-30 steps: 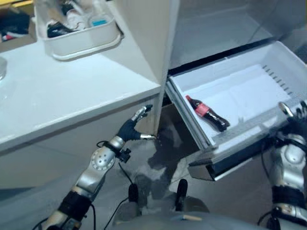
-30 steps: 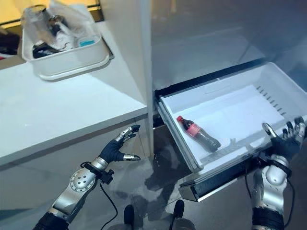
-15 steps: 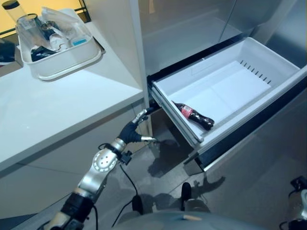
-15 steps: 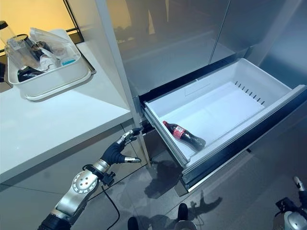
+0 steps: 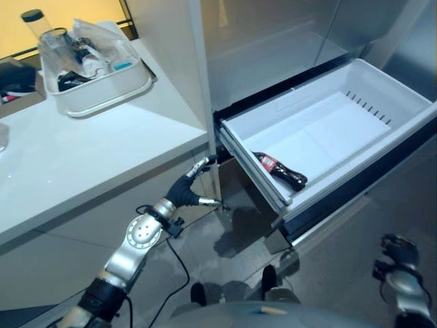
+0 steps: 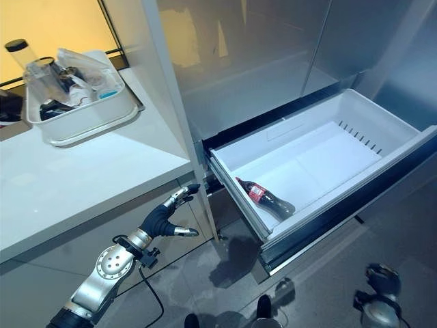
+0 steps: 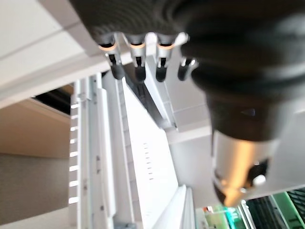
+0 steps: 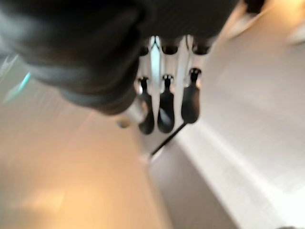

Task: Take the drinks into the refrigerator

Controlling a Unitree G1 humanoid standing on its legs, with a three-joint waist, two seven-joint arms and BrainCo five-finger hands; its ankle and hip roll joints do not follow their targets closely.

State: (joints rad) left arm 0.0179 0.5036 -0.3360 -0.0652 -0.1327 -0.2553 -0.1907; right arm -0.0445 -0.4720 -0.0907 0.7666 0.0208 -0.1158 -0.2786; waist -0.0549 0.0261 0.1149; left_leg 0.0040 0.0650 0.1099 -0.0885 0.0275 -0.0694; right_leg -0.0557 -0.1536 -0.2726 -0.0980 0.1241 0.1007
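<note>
Cola bottle (image 5: 280, 171) lies in the open fridge drawer (image 5: 382, 137); both hands' fingers relaxed, holding nothing

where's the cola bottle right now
The cola bottle lies on its side in the open white refrigerator drawer, near its front-left corner, to the right of the left hand.
</note>
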